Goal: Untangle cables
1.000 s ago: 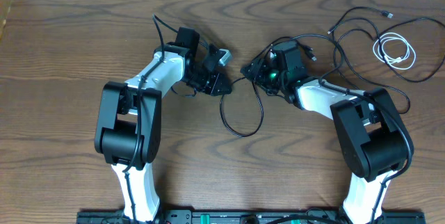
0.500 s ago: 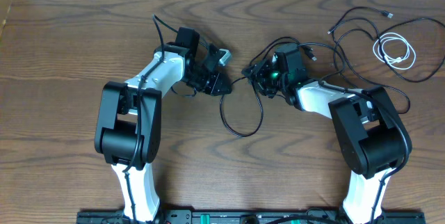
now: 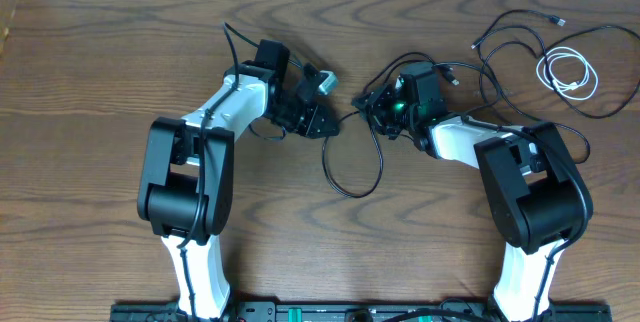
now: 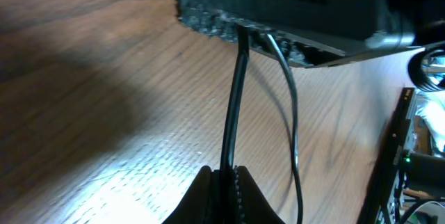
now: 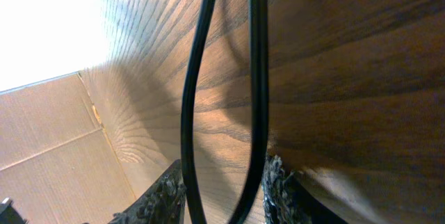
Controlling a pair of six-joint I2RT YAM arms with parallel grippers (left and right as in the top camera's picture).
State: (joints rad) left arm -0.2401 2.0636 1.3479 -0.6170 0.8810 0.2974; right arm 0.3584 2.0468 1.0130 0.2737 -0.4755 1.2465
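Note:
A long black cable [image 3: 352, 188] lies in a loop on the wooden table between my two grippers. My left gripper [image 3: 322, 123] is shut on one strand of it, which shows in the left wrist view [image 4: 234, 99] running from the jaws [image 4: 225, 182] up to the right gripper's body [image 4: 292, 5]. My right gripper [image 3: 368, 104] is open, with two strands of the black cable [image 5: 256, 99] passing between its fingers [image 5: 226, 189]. A second black cable [image 3: 512, 28] and a coiled white cable [image 3: 568, 72] lie at the back right.
The black cables at the back right spread toward the table's right edge [image 3: 630, 32]. The thicker cables of the arm bases [image 3: 300, 312] run along the front. A cardboard surface [image 5: 49, 147] shows in the right wrist view.
Both grippers have shifted slightly to the right, and the black cable's loop has moved right with them. The left gripper stays shut on the cable.

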